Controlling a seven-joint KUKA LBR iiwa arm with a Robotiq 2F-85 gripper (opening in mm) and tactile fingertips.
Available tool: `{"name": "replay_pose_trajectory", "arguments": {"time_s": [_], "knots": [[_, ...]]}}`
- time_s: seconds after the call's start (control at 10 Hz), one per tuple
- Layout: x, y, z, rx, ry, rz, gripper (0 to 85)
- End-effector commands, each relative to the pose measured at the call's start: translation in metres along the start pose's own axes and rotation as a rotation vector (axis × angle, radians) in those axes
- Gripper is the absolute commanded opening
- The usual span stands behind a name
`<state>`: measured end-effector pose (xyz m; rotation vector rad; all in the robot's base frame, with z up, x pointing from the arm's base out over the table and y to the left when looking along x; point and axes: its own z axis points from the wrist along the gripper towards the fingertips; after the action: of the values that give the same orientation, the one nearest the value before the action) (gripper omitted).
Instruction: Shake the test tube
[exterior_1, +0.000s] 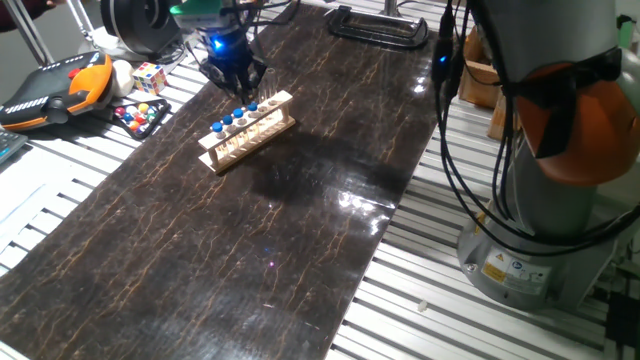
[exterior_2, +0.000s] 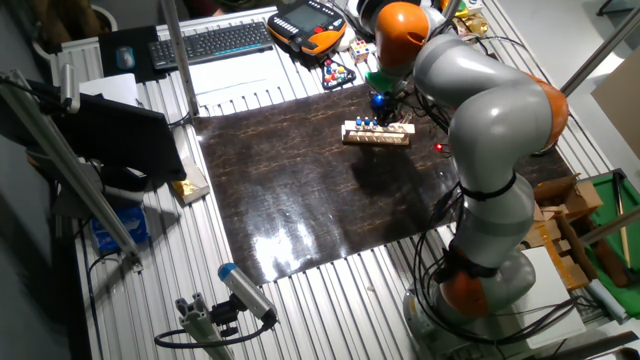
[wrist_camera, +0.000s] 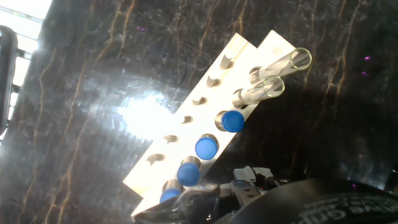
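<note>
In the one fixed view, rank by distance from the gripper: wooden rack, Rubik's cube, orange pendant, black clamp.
From the gripper, one fixed view:
1. Wooden rack, just below the fingers.
2. Rubik's cube, to the left on the slatted table.
3. Black clamp, up and to the right at the mat's far end.
4. Orange pendant, far left.

From my hand view only a cluttered dark part of the gripper (wrist_camera: 249, 186) shows along the bottom edge, so I cannot tell how its jaws stand. The nearest blue-topped tube (wrist_camera: 169, 194) is partly covered by that hardware. In one fixed view the gripper (exterior_1: 236, 78) hides the rack's (exterior_1: 250, 130) far side, and the tubes there are too small to count surely. In the other fixed view the rack (exterior_2: 377, 134) is tiny, with the arm (exterior_2: 480, 100) crossing just beside it.
</note>
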<state>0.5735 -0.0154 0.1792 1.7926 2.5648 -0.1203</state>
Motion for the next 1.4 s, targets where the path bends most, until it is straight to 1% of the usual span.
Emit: {"name": "replay_pose_trajectory", "arguments": {"time_s": [0.0, 0.1, 0.2, 0.3, 0.4, 0.5, 0.6, 0.7, 0.8, 0.9, 1.0, 1.1, 1.2, 1.3], "knots": [[0.000, 0.000, 0.000, -0.009, -0.002, -0.001, 0.7], [0.000, 0.000, 0.000, -0.010, -0.017, 0.002, 0.7], [0.000, 0.000, 0.000, -0.013, -0.018, 0.008, 0.7], [0.000, 0.000, 0.000, -0.016, -0.014, 0.024, 0.7], [0.000, 0.000, -0.001, -0.020, -0.001, 0.042, 0.7], [0.000, 0.000, -0.001, -0.028, 0.003, 0.061, 0.7], [0.000, 0.000, 0.000, -0.042, 0.017, 0.083, 1.0], [0.001, 0.001, 0.000, -0.057, 0.035, 0.099, 6.0], [0.001, 0.002, 0.002, -0.058, 0.045, 0.122, 15.7], [0.001, 0.004, 0.004, -0.058, 0.047, 0.143, 33.3], [0.001, 0.006, 0.005, -0.056, 0.038, 0.164, 41.0], [-0.001, 0.007, 0.006, -0.059, 0.047, 0.197, 47.3], [-0.003, 0.009, 0.008, -0.063, 0.043, 0.234, 49.0], [-0.006, 0.011, 0.011, -0.076, 0.034, 0.284, 49.0]]}}
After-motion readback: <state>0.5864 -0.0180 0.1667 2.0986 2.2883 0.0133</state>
